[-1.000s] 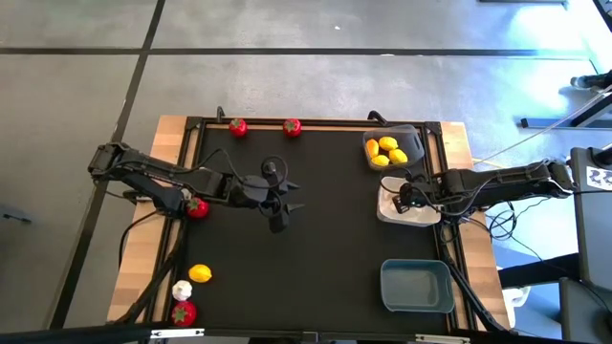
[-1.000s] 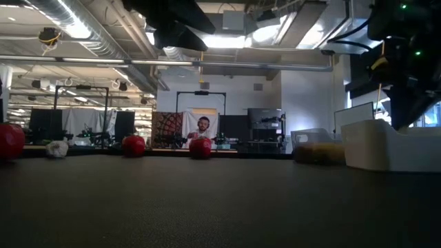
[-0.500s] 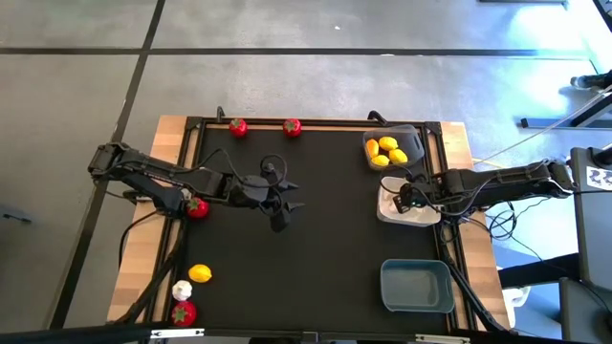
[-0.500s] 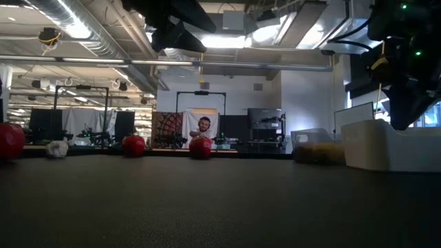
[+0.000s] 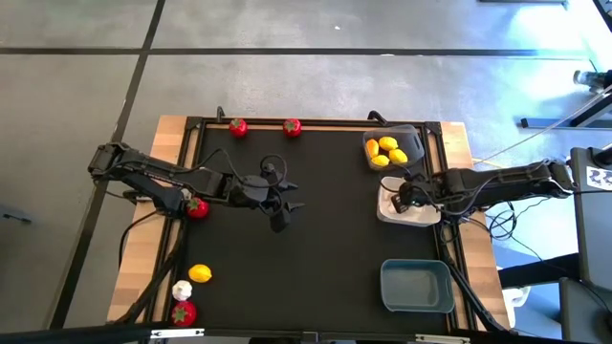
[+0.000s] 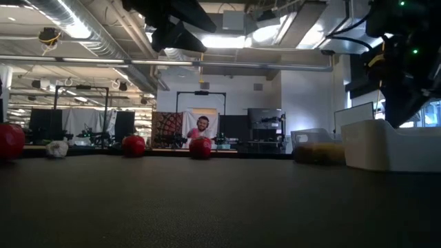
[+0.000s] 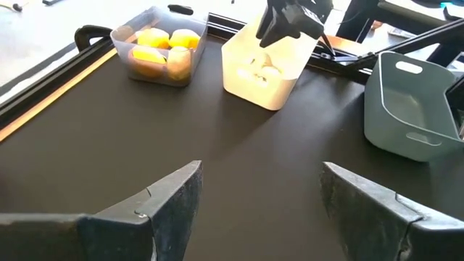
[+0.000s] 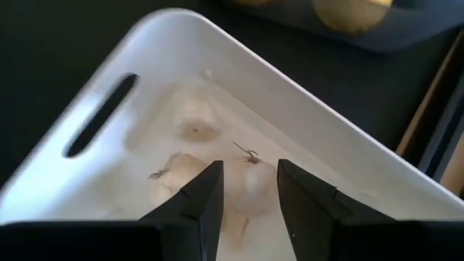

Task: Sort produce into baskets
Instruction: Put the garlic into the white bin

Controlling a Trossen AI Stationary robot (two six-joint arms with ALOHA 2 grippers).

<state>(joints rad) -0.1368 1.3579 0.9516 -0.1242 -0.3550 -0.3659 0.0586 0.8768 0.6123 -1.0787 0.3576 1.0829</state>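
My right gripper (image 5: 404, 198) hangs over the white basket (image 5: 387, 212), fingers pointing down into it and slightly apart. Three garlic bulbs lie on that basket's floor; one bulb (image 8: 246, 190) shows in the gap between my fingers. My left gripper (image 5: 284, 205) hovers open over the middle of the black mat, nothing between its fingers (image 7: 170, 192). Lemons (image 5: 386, 151) fill the clear plastic basket (image 5: 417, 143). The blue-grey basket (image 5: 416, 304) holds nothing. My right gripper's fingers (image 8: 210, 192) stand on either side of the garlic bulb, coming from above. The bulb rests on the white basket's floor (image 8: 181, 145). Whether the fingers touch it, I cannot tell.
Two red fruits (image 5: 237, 126) (image 5: 292, 125) sit at the mat's far edge, and one (image 5: 197, 206) sits beside the left arm. At the near left lie a lemon (image 5: 200, 273), a garlic bulb (image 5: 182, 290) and a red fruit (image 5: 183, 312). A person (image 6: 202, 126) sits in the room behind.
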